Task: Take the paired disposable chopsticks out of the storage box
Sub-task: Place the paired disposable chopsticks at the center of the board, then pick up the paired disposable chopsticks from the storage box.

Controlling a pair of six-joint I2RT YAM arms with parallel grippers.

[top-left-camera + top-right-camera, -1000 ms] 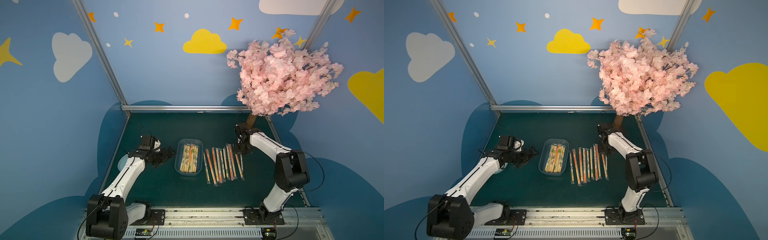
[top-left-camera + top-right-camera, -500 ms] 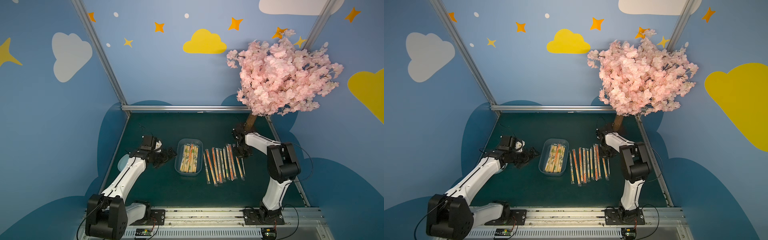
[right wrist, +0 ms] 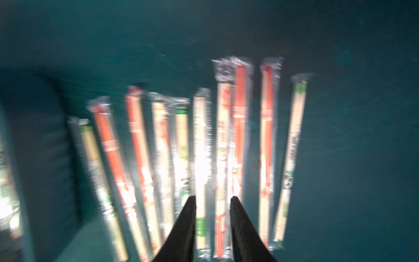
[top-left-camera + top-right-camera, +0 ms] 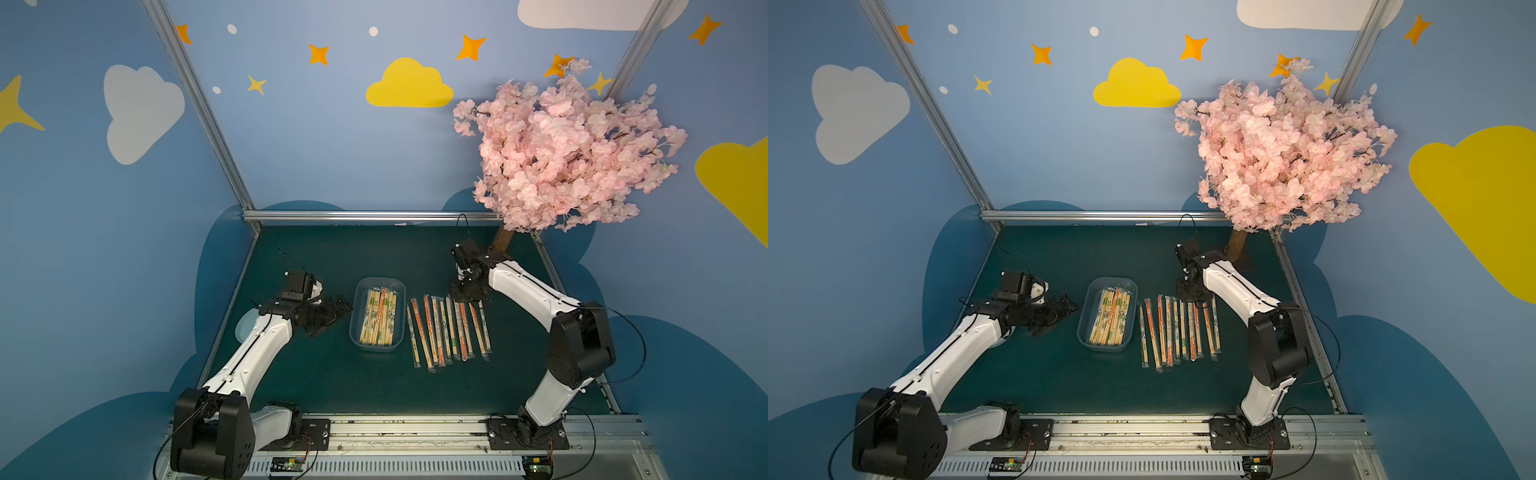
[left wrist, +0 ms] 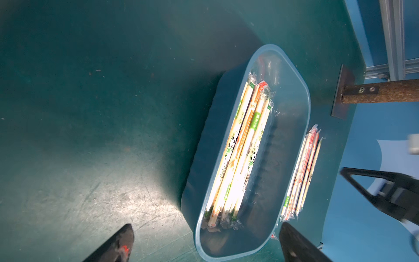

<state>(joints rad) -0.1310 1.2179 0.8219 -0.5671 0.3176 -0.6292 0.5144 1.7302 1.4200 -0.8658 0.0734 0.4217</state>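
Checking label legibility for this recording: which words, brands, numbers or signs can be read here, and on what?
No text is legible anywhere.
Boxed chopsticks, in the storage box: green and orange sleeve print with panda pictures; lettering too small to read.
Laid-out chopsticks on the mat: print blurred or too small.
Left claw, finger: red mark, unreadable.
Walls: stars and clouds only, no words.

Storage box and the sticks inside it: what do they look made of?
The storage box looks like clear, blue-tinted plastic: smooth, glossy, the mat showing through its walls. The chopsticks look like pale wood or bamboo, matte. Their sleeves seem thin clear film, crinkled and glinting at the ends.
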